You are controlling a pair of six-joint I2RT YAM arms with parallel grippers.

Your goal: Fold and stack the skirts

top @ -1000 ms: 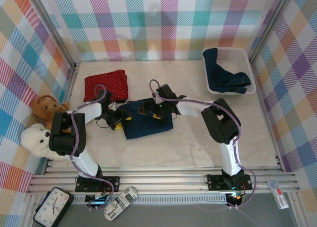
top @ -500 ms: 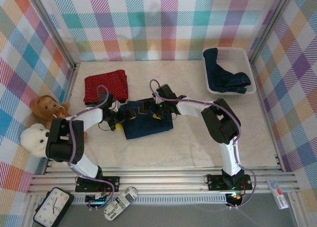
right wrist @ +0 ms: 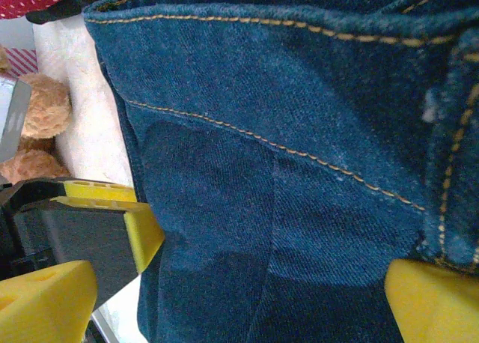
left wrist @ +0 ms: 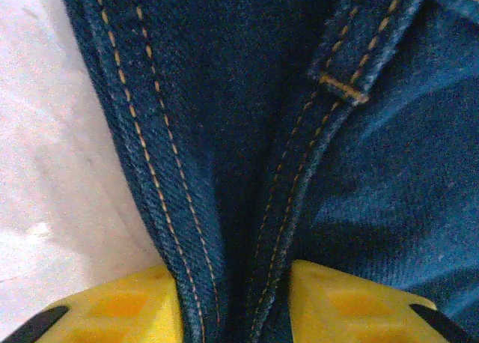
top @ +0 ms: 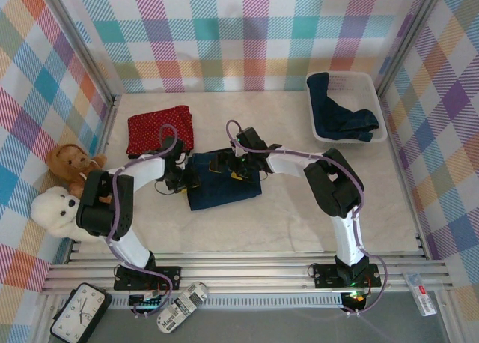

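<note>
- the left gripper (left wrist: 232, 313) is pinching a raised fold of the dark blue denim skirt (top: 224, 186) with the orange stitching
- in the left wrist view the cloth is filling the whole gap and both yellow fingertips (left wrist: 123, 309) are pressing against it, so the jaws are sitting fairly close together, clamped on denim
- that fold is running along the skirt's left edge, right where the denim is meeting the pale table (top: 299, 216)
- the right gripper (right wrist: 239, 305) is hanging over the same skirt near its far edge, jaws spread wide and gripping nothing
- one of its yellow pads (right wrist: 434, 298) is sitting just beside a stitched seam, but I can't tell if it's actually touching the cloth
- the skirt itself is lying mostly flat in the middle of the table, between the two arms
- the red skirt with tiny white dots (top: 159, 129) is lying folded at the far left, just beyond the left arm and apart from the denim one
- the other dark blue denim skirt (top: 337, 114) is lying bunched inside the white mesh plastic basket (top: 340, 75) in the far right corner
- a brown teddy bear (top: 69, 163) and a white teddy bear (top: 52, 208) are sitting together at the left edge, well apart from both grippers
</note>
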